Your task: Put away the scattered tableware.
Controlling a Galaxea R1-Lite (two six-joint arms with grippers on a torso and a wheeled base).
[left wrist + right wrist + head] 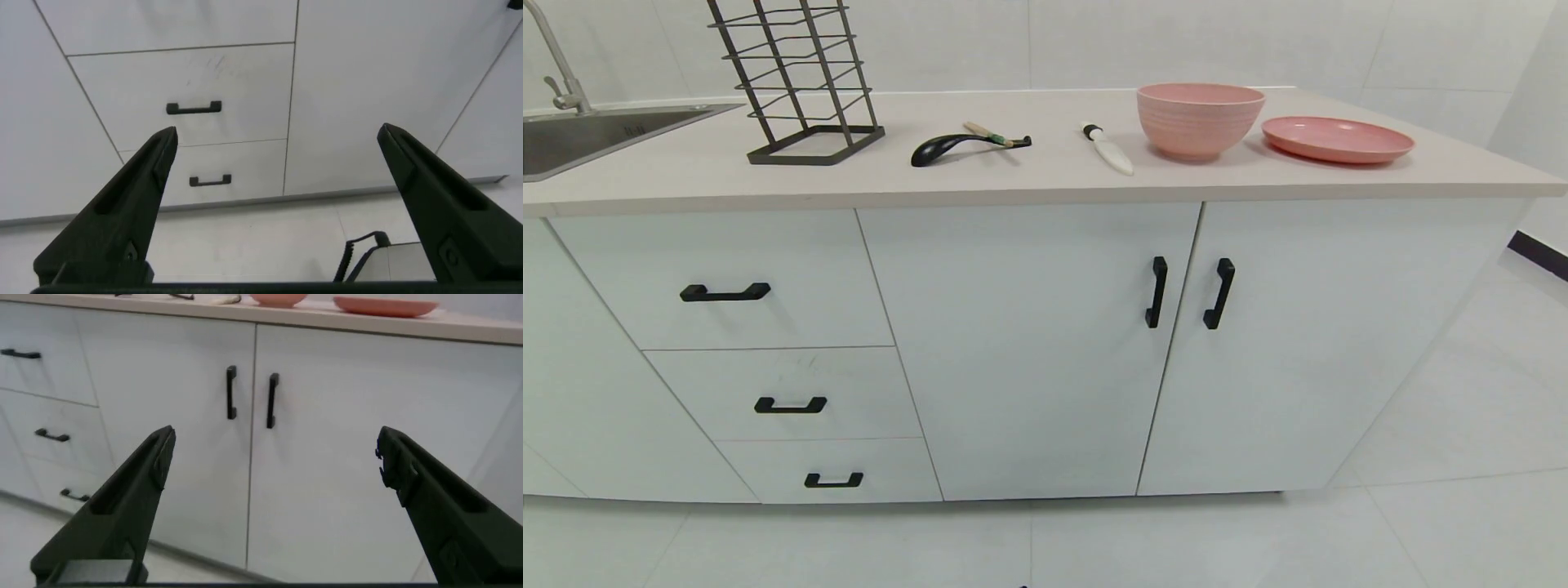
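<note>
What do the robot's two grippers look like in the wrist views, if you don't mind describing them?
The left gripper has two matte, near-black fingers, broad at the base and tapering to blunt tips, with a small round fastener mark low on each. The right gripper looks the same: dark, wedge-shaped fingers with angular edges.

The bowl point(1200, 118) is pale pink with faint ringed ridges, the plate point(1337, 139) a deeper salmon pink. The spoon point(956, 147) is glossy black, the stick point(987, 134) tan with a green band, the knife point(1108, 149) white with a black collar. The rack point(796, 82) is dark grey wire. The table point(686, 175) is beige, the cabinet point(1029, 351) white with black handles point(725, 291), the sink point(580, 139) steel grey, the floor point(1462, 490) pale grey tile. The left pincer point(278, 143) and right pincer point(276, 441) are matt black
</note>
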